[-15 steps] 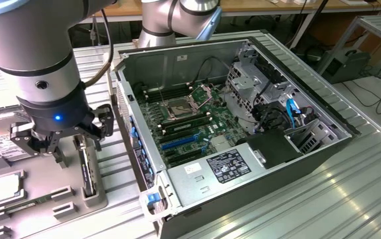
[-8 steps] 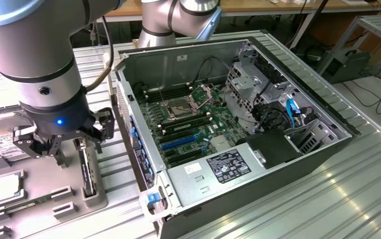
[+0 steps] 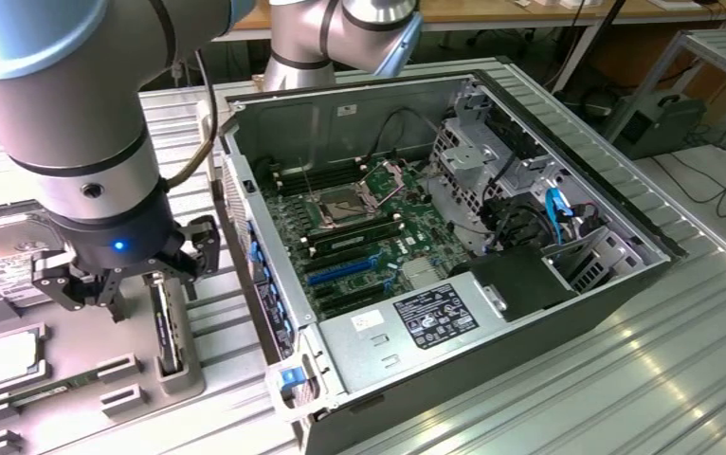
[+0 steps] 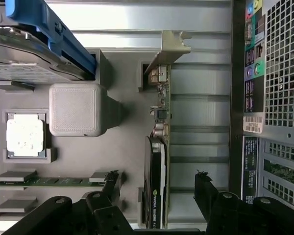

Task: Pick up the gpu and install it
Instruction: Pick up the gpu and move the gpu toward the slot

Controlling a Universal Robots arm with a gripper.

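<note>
**Gripper:** The gripper (image 4: 157, 174) is hanging over the grey parts tray (image 4: 122, 147). Its jaws are standing fully apart and gripping nothing.

**Task item:** The gpu (image 4: 160, 147) is standing on edge in its tray slot. It is lying between the two fingers (image 4: 206, 191) with a gap on each side, and no contact is showing. Its silver bracket (image 4: 169, 46) is sitting at the end away from the gripper. In the exterior view the gpu (image 3: 165, 327) is sitting at about five o'clock of the gripper (image 3: 142, 289).

**Tray:** A processor chip (image 3: 7, 355), a RAM stick (image 3: 53, 387) and a hard drive (image 3: 3, 265) are occupying other pockets, between seven and nine o'clock of the gripper.

**Beyond:** The open computer case (image 3: 566, 180) is lying at three o'clock, just beside the tray, with its motherboard (image 3: 356, 232) facing up.
</note>
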